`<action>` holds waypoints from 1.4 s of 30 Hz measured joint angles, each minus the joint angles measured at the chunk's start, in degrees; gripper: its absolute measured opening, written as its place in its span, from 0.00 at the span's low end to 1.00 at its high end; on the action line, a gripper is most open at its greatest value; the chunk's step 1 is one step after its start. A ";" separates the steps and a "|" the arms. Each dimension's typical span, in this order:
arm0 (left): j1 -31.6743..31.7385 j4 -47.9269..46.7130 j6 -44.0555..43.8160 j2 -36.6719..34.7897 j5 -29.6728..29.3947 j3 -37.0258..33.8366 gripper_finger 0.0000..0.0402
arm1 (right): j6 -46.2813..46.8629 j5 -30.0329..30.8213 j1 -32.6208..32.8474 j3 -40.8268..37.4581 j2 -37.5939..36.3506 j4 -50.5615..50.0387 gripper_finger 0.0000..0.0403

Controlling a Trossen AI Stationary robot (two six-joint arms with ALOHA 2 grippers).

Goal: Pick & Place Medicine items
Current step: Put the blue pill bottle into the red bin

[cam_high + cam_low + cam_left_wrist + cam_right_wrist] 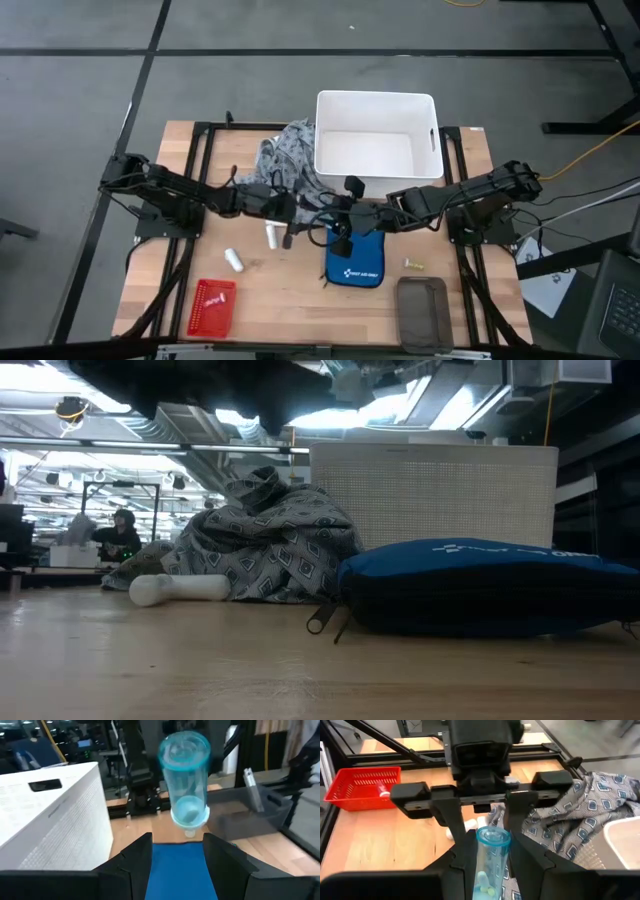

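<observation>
Table: light wood, black frame rails.
Bin at 12 o'clock: plain white.
Cloth at 11 o'clock: grey, small diamond print (white-edged, blue-grey centres in right wrist view).
Pouch at centre: bright blue, white logo, dark zip edge.
Basket at 7 o'clock: red mesh.
Bottles left of pouch: white.
Tube: clear, teal tint; pale yellowish bits inside.
Tray at 5 o'clock: dull grey.
Right hand, left hand: black.

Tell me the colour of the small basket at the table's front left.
Red: the small basket, clearest in the high view.
</observation>
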 joint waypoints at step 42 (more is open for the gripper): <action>-0.12 4.58 0.38 0.04 4.18 0.00 0.32 | -4.05 -3.46 -1.70 -0.02 2.64 8.42 0.25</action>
